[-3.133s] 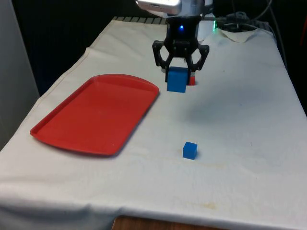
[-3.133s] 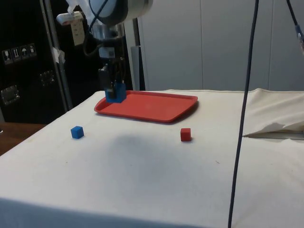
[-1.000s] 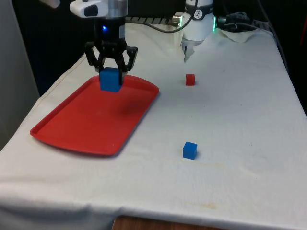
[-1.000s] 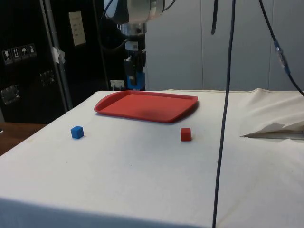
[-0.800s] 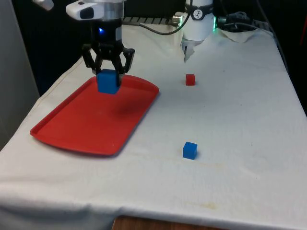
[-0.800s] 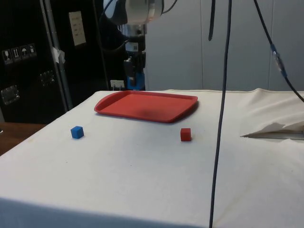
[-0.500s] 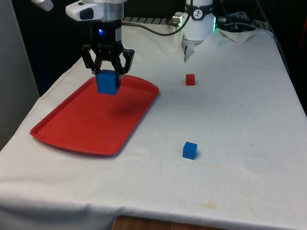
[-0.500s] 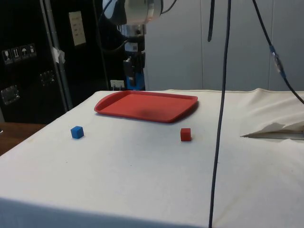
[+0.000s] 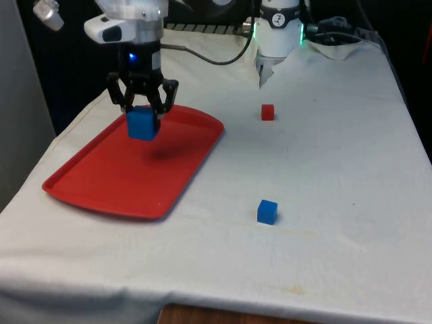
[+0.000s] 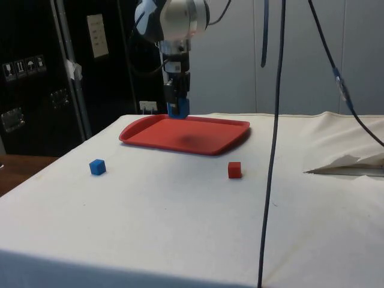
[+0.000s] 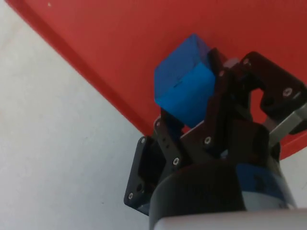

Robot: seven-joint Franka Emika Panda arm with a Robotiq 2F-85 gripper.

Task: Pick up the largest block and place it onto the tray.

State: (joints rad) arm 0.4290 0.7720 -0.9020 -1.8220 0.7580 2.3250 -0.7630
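Between the hand's point(image 9: 142, 110) closed fingers sits the large blue block point(image 9: 142, 124), lowered since a moment ago toward the red tray point(image 9: 101, 179) directly beneath; release seems imminent.

White arm reaches down from above, wrist vertical, black gripper point(image 9: 142, 116) pointing straight at tray surface. Fingers point(image 11: 217, 103) closed on large blue block point(image 9: 142, 124), block clamped between pads, held clear above surface. In side view gripper point(image 10: 177, 102) hangs upright, forearm rising steeply behind it.
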